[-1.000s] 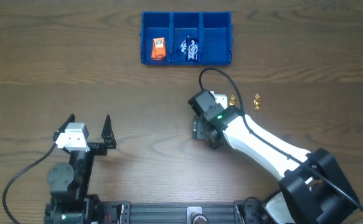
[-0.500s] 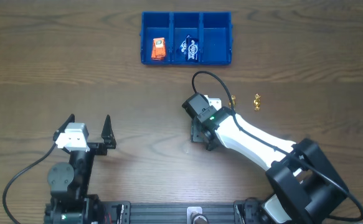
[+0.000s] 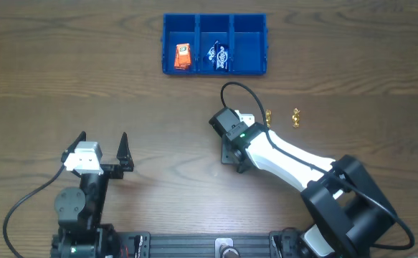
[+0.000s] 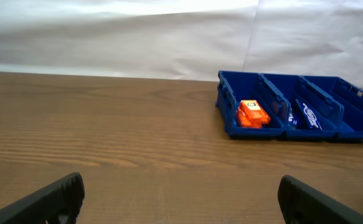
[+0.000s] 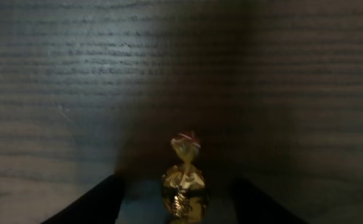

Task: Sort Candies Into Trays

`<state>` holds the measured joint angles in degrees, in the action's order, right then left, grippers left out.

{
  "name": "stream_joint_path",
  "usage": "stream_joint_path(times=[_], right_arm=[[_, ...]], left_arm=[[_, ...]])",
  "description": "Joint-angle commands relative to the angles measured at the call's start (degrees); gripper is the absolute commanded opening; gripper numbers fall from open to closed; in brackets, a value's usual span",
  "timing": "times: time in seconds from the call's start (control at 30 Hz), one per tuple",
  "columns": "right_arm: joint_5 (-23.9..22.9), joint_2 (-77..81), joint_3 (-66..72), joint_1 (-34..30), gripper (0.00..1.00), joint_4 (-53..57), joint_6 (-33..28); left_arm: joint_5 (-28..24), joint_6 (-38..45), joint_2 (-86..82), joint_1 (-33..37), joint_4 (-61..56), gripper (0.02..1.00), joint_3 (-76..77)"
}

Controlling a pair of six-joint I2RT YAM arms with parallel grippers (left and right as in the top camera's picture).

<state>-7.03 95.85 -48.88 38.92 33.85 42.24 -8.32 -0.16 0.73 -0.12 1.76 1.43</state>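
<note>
Right hand [image 5: 178, 208] is hanging low over the desk [image 3: 122, 93], fingers closing around a gold candy [image 5: 184, 186]. A second gold candy [image 3: 268, 115] and a third gold candy [image 3: 295, 116] are lying near this hand. Beyond it, the blue tray [image 3: 249, 50] is holding an orange candy [image 3: 183, 57] and a blue candy [image 3: 219, 57] in separate compartments. Left hand [image 3: 102, 140] is sitting well apart, released.
</note>
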Motion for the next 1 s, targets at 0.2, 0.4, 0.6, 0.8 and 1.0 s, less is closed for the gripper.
stream_joint_path(times=[0.2, 0.4, 0.6, 0.8, 1.0], right_arm=[[-0.79, 1.36, 0.57, -0.74, 0.43, -0.61, 1.31], [-0.79, 1.36, 0.57, -0.74, 0.303, -0.59, 1.81], [-0.81, 1.36, 0.57, -0.74, 0.237, -0.59, 2.75], [-0.81, -0.2, 0.46, -0.72, 0.183, -0.59, 2.71], [-5.68, -14.99, -6.88, -0.74, 0.172, 5.81, -2.97]], left_arm=[[-1.18, -0.22, -0.37, -0.17, 1.86, 0.998, -1.16], [-1.18, -0.22, -0.39, -0.17, 1.84, 0.998, -1.16], [-1.18, -0.22, -0.39, -0.17, 1.84, 0.998, -1.16], [-1.18, -0.22, -0.39, -0.17, 1.86, 0.998, -1.16], [-1.18, -0.22, -0.39, -0.17, 1.86, 0.998, -1.16]])
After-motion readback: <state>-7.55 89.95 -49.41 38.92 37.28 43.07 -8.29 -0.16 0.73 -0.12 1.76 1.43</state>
